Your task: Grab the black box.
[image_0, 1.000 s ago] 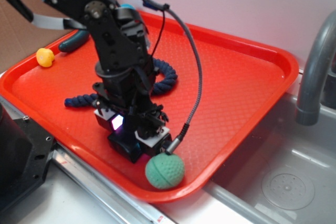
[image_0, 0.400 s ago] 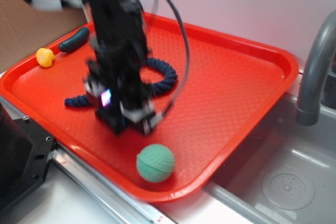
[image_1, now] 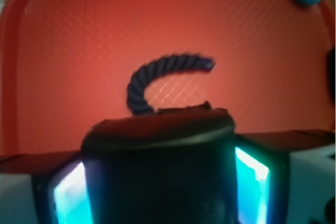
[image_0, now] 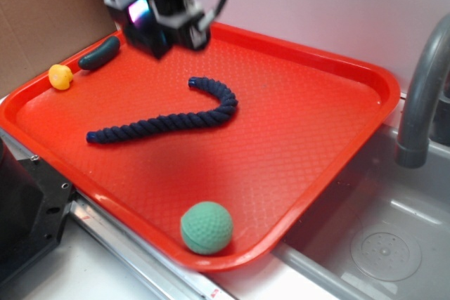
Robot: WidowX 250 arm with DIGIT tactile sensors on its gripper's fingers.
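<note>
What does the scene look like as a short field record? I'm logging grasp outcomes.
gripper: raised above the tray's far left corner, shut on the black box
tray: red, beside a sink
rope: dark blue, curved, mid-tray
ball: green, near front rim
sausage toy: dark green, far left
yellow toy: left rim

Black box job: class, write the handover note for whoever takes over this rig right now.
Claw: shut on the black box, which sits between its lit pads.
Position: held up over the back left corner of the red tray, near the dark green toy.
Done: the box is grasped and off the tray.
Left: probably nothing except keeping the grip.
Still on the tray: blue rope, green ball.
</note>
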